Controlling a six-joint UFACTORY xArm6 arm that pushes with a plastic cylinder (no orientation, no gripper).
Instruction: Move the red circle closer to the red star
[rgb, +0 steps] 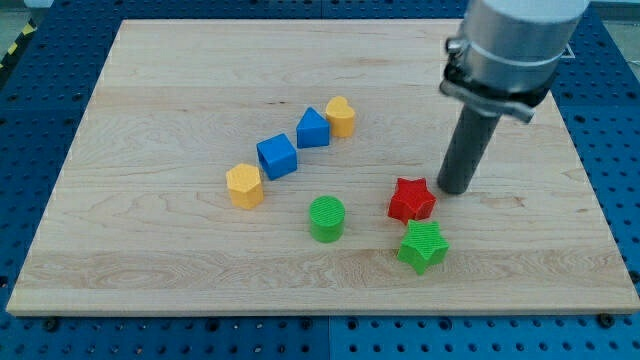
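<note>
The red star (411, 200) lies on the wooden board (180, 80), right of centre. My tip (456, 190) stands just to the view's right of the red star, close to its upper right points; I cannot tell whether they touch. No red circle shows anywhere in the camera view. The arm's grey body covers part of the board's top right corner.
A green star (423, 246) sits just below the red star. A green circle (326, 218) lies to its left. A diagonal row runs from a yellow hexagon (244, 185) past a blue cube (277, 156) and a blue block (313, 128) to a yellow block (340, 116).
</note>
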